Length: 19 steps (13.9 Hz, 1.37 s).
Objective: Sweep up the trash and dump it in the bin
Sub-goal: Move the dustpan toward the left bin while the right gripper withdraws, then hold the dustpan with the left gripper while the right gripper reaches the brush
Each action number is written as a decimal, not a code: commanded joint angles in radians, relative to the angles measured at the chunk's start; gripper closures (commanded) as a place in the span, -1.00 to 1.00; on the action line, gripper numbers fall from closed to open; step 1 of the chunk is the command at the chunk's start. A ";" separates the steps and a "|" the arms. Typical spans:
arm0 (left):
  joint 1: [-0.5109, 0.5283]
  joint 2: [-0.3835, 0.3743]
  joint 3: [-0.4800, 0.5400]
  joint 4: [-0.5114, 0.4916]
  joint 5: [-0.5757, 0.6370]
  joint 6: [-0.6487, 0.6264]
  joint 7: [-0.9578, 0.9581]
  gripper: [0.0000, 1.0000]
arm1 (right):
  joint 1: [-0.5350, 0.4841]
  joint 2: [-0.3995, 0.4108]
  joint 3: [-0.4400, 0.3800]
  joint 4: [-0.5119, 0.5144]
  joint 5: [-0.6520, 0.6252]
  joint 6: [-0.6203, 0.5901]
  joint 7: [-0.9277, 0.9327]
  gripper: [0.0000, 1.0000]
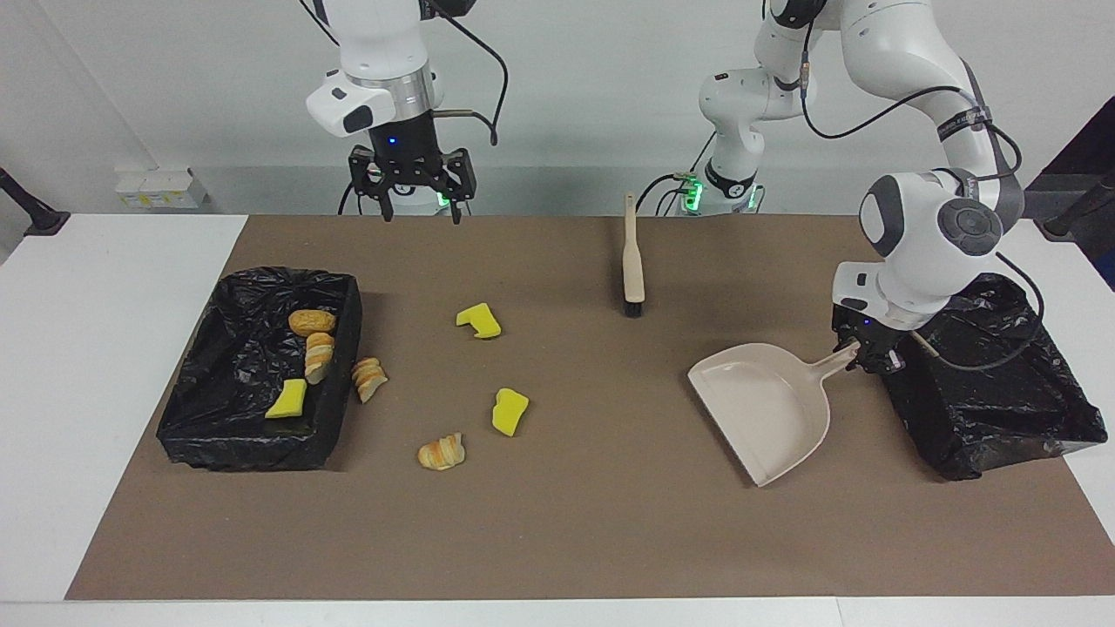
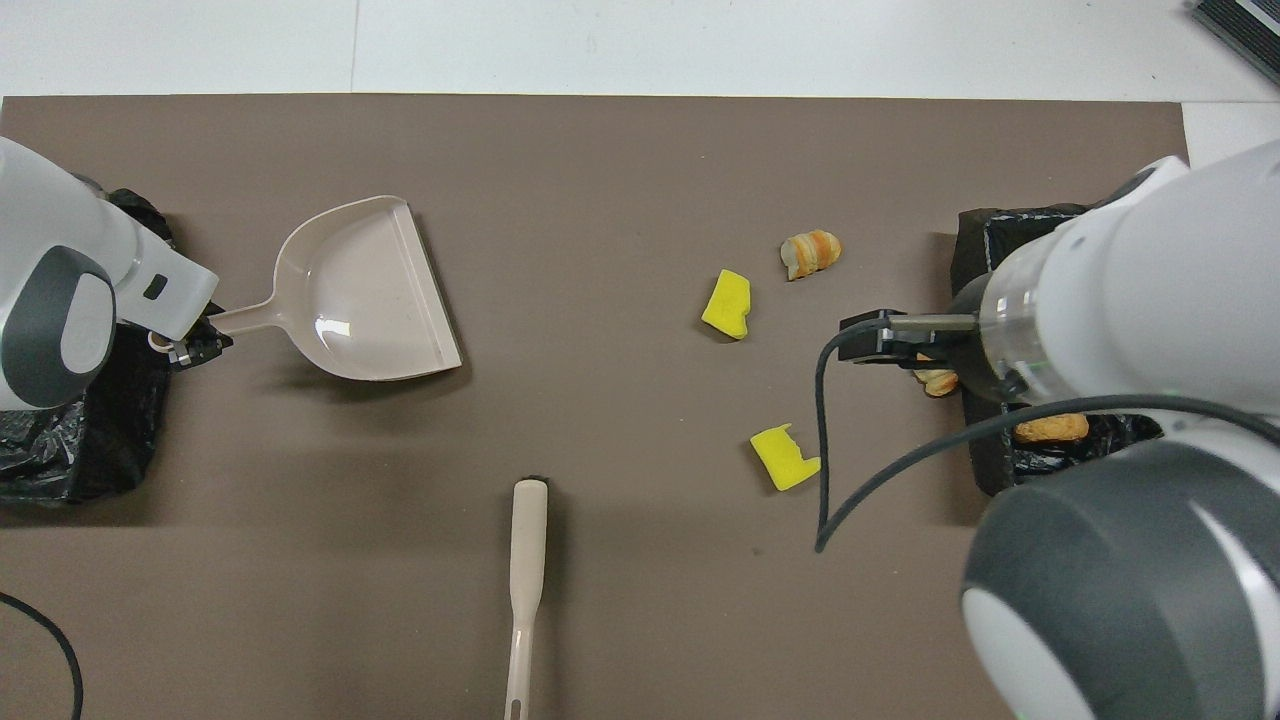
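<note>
My left gripper (image 1: 864, 352) (image 2: 193, 351) is shut on the handle of the beige dustpan (image 1: 766, 405) (image 2: 365, 300), right at the edge of the empty black bin (image 1: 993, 383). The pan's open edge faces the right arm's end. Trash lies loose on the mat: two yellow sponge chunks (image 1: 479, 320) (image 1: 510, 411) and a bread piece (image 1: 442, 452). Another bread piece (image 1: 369, 378) lies against the second bin (image 1: 248, 427), which holds three more bits. My right gripper (image 1: 419, 212) hangs open and empty high over the mat near the second bin.
The beige brush (image 1: 633, 261) (image 2: 527, 560) lies on the brown mat (image 1: 610, 540) near the robots, between the two arms. In the overhead view my right arm covers most of the bin with the trash (image 2: 975, 240).
</note>
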 commanded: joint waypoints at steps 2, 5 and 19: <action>-0.004 0.001 -0.011 -0.001 0.051 0.003 0.046 1.00 | 0.140 0.010 0.003 -0.026 0.022 0.008 0.163 -1.00; 0.005 -0.004 -0.011 -0.020 0.049 0.021 0.210 1.00 | 0.278 0.036 0.004 -0.059 0.022 0.015 0.294 -1.00; -0.015 -0.047 -0.011 -0.152 0.058 0.167 0.229 1.00 | 0.714 0.160 0.018 -0.424 0.041 0.466 0.648 -0.94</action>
